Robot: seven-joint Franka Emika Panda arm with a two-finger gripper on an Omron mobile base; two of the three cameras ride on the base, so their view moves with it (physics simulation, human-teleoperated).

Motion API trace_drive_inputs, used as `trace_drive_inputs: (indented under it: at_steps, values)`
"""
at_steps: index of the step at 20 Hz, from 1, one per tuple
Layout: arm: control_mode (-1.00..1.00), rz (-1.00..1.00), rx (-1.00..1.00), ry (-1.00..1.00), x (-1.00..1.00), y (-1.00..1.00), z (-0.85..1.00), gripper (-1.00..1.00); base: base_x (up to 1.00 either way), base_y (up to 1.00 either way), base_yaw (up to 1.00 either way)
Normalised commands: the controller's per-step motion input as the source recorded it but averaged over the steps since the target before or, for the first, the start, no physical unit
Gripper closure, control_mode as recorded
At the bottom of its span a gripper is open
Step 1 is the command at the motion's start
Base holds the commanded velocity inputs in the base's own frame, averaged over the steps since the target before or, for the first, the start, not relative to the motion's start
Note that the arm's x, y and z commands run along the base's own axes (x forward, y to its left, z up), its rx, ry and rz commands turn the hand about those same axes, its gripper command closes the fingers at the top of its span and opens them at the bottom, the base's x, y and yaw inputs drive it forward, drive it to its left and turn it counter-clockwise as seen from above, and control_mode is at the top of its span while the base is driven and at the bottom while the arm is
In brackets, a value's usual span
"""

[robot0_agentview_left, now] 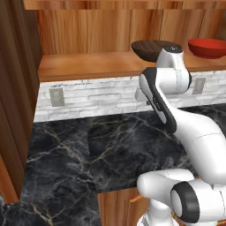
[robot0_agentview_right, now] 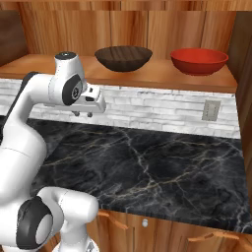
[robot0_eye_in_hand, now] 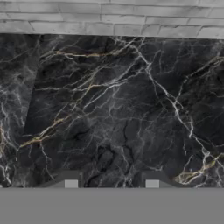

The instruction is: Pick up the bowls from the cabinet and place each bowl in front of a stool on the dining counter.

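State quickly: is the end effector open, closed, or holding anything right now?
End effector: open and empty, fingertips apart over the black counter; both bowls sit on the shelf.

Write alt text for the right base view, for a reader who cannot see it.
Two bowls sit side by side on the cabinet shelf, the brown wood-grain bowl left of the red bowl. Below, the white arm's gripper hangs empty above a black marble counter before a white brick backsplash.
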Motion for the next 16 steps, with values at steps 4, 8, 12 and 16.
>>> trace_drive_inputs:
  at_steps: [4, 8, 12, 16]
  values:
    - [-1.00, 0.00, 0.01, -0.13, -0.39, -0.13, 0.00, -1.00, 0.00, 0.00, 0.00]
    - [-1.00, -0.09, 0.04, -0.24, -0.36, -0.36, 0.02, -1.00, 0.00, 0.00, 0.00]
    - [-1.00, -0.06, 0.29, -0.04, -0.01, -0.29, 0.14, -1.00, 0.00, 0.00, 0.00]
    - [-1.00, -0.13, 0.24, -0.08, -0.05, -0.36, 0.65, -1.00, 0.00, 0.00, 0.00]
